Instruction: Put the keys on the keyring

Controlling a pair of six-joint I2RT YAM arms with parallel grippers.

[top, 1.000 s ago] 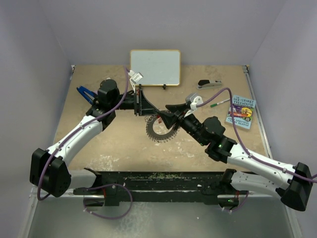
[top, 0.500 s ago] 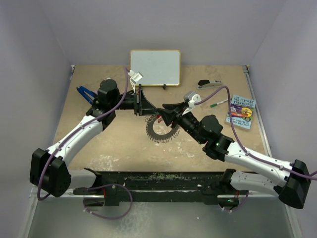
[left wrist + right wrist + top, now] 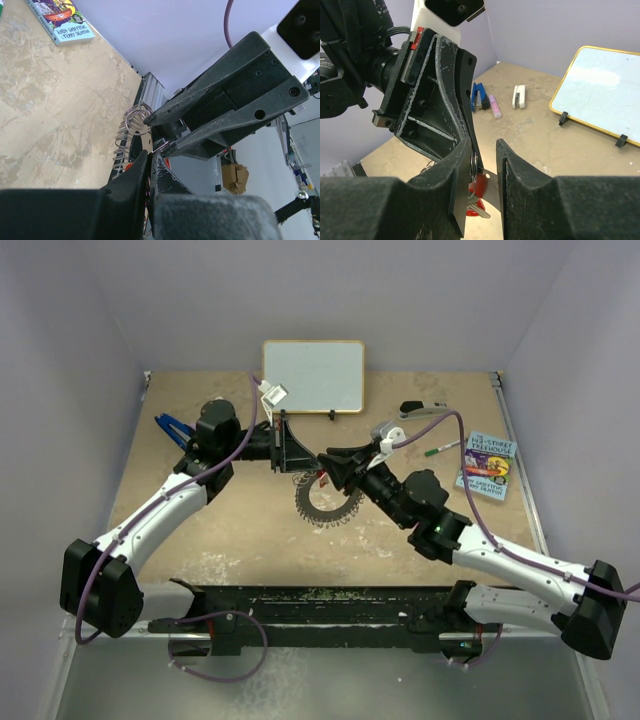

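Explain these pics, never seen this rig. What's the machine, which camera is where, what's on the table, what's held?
The machine is a left arm and a right arm, bolted at the near edge of the table. Each ends in a two-finger gripper.

The wide picture comes from a fixed camera above and behind the arms. The other two come from a camera on each wrist, looking along its own fingers.

On the table are a whiteboard, a book, a stapler and a pen. In the middle is the keyring, a grey ring edged with small wire loops.

The left gripper is pinched shut, apparently on the keyring's far edge. The right gripper faces it, jaws apart. Its wrist view shows a red key in the gap; whether it is gripped, I cannot tell.
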